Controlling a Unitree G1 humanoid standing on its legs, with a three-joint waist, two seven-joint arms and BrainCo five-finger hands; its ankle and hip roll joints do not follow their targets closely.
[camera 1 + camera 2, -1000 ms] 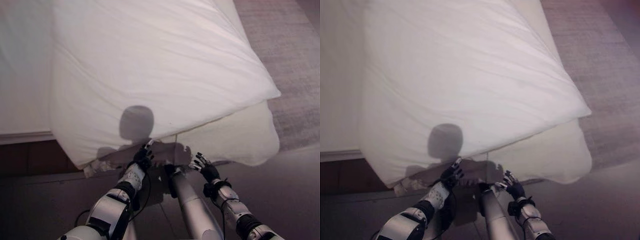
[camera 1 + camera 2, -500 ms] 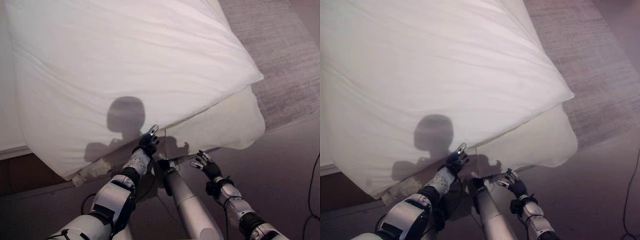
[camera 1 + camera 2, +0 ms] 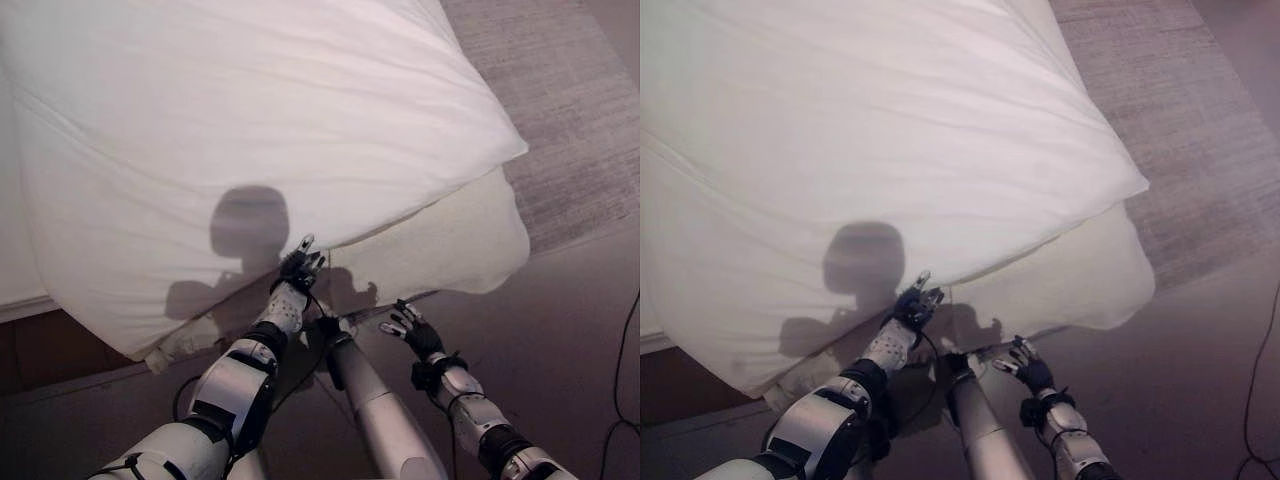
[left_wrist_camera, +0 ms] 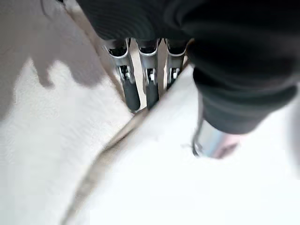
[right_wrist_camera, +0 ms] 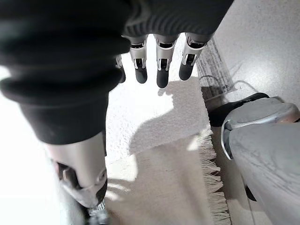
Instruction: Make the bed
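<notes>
From the eye views, we're reaching our left hand (image 3: 296, 272) up to the duvet (image 3: 260, 130), which is hanging over the bed corner, likely so we can catch its hem, while our right hand (image 3: 413, 331) is hovering low beside the blanket (image 3: 450, 250) under it. In the left wrist view, our fingers (image 4: 151, 89) are lying straight along the duvet's edge, touching it and gripping nothing. In the right wrist view, our right fingers (image 5: 161, 70) are hanging relaxed and empty above the blanket's fringe (image 5: 212, 185).
</notes>
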